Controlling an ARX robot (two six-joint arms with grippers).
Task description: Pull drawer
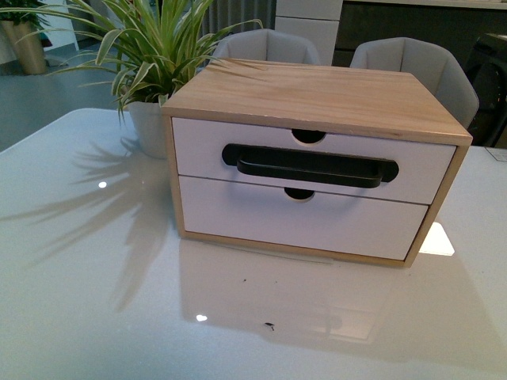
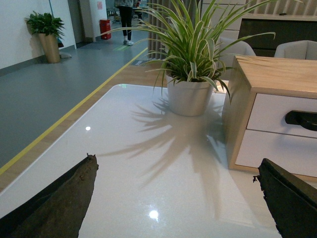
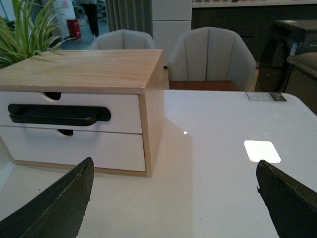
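Wooden box (image 1: 317,91) sits on the white table (image 1: 95,277), set back twd the far edge, roughly mid-width, fronts facing the near edge where the robot is, so a straight pull twd the near edge should do it. The drawer (image 1: 348,150) is the upper of 2 fronts: white, half-round notch (image 1: 309,136) in top edge, long black handle (image 1: 310,167) across the middle. It looks fully shut, flush w/ the frame, so task not started imo. Lower drawer front (image 1: 301,226) has a notch only, no bar, not the target.

Plant (image 1: 150,39) in a white pot (image 1: 146,127) stands just beside the box's left rear corner, twd the table's far-left part; leaves hang over the box top but are clear of the handle, so approach from the front is free. Grey chairs (image 1: 412,67) beyond the far edge, irrelevant.

No arm in front view. Left gripper (image 2: 177,166): jaws spread wide, nothing btwn them, over the table's left side w/ the box front off to one side. Right gripper (image 3: 174,166): also wide apart, empty, near the table's right side, well apart from the box. Both prob. parked spread so either can close round the bar. Box is light-looking and unclamped; it may slide twd the near edge w/ the pull unless the other arm braces it
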